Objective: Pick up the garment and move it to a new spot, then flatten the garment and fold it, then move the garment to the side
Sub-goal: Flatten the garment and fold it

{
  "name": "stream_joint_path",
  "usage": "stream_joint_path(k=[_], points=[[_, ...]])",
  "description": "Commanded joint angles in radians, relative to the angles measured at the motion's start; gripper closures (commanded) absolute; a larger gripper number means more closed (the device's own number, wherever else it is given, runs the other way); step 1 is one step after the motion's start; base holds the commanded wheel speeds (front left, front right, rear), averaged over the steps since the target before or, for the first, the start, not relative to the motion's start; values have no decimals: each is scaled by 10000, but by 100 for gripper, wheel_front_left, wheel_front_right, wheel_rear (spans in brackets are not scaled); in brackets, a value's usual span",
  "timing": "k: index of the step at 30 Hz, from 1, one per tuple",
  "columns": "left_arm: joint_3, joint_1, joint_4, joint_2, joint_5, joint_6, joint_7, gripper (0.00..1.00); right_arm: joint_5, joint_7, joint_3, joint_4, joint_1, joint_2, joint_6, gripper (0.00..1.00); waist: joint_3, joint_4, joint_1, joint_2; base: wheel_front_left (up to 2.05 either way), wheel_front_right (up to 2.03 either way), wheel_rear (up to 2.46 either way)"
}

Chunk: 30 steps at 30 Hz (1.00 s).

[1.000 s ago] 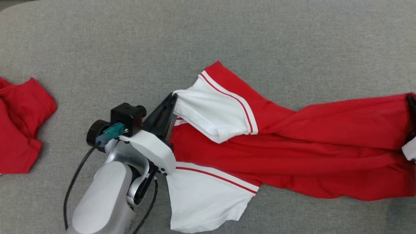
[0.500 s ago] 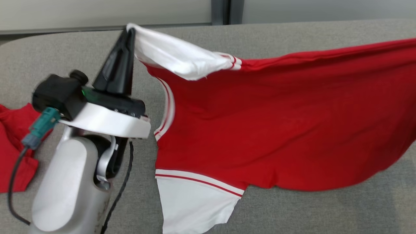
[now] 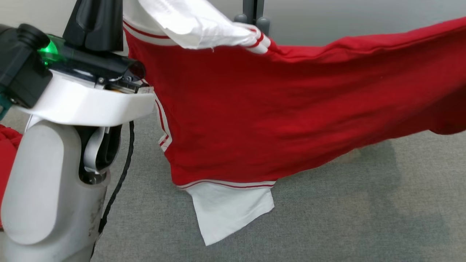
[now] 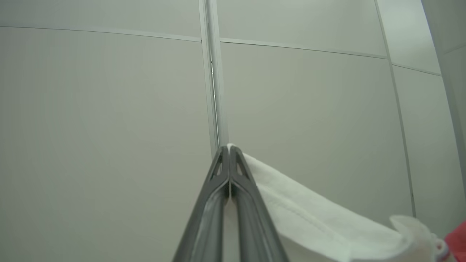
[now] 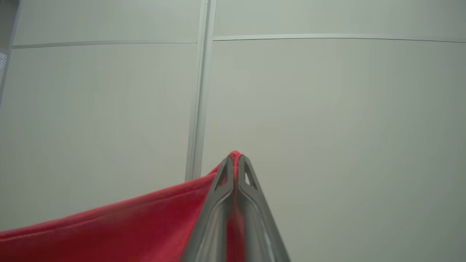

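The garment (image 3: 276, 105), a red shirt with white striped sleeves, hangs stretched in the air above the grey surface. My left gripper (image 4: 229, 149) is shut on the edge of one white sleeve (image 4: 309, 218), its dark fingers (image 3: 96, 23) pointing up at the head view's top left. My right gripper (image 5: 236, 157) is shut on a red edge of the garment (image 5: 120, 229). The other white sleeve (image 3: 229, 209) dangles at the bottom.
A second red cloth (image 3: 6, 160) lies at the far left behind my left arm (image 3: 51, 189). The grey padded surface (image 3: 364, 211) spreads beneath. A pale panelled wall (image 4: 109, 109) with a vertical post (image 3: 251, 14) stands behind.
Both grippers have lifted the garment off the surface; it now hangs spread between them. The head view has tilted upward, bringing the wall into sight.
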Motion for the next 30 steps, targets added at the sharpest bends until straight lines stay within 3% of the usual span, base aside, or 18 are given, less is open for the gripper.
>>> stream_joint_path(k=[1, 9, 14, 20, 25, 30], points=[[-9, -350, 114, -22, -121, -49, 45, 100, 12, 124, -99, -52, -225, 110, -5, 100, 161, 45, 0, 0, 0, 0, 0], [-51, -2565, 2321, -234, -474, -580, -94, 100, 434, 39, 311, 1280, -2276, 53, -5, 100, 1151, 60, 0, 0, 0, 0, 0], [12, -4838, 4750, -426, -319, -817, -881, 100, 648, -562, 1113, 3359, -4725, -80, -4, 100, 1591, 3, 0, 0, 0, 0, 0], [66, -7127, 7444, -508, -109, -919, -1843, 100, 852, -1756, 2373, 6083, -7368, 333, -5, 100, 1629, -104, 0, 0, 0, 0, 0], [161, -7955, 9490, -663, -229, -912, -2170, 100, 986, -2273, 3634, 8424, -8523, 794, -5, 100, 1767, -79, 0, 0, 0, 0, 0], [-57, -7589, 11445, -875, -281, -1079, -2318, 100, 1276, -2439, 4850, 10547, -8780, 1230, -4, 100, 2197, 45, 0, 0, 0, 0, 0]])
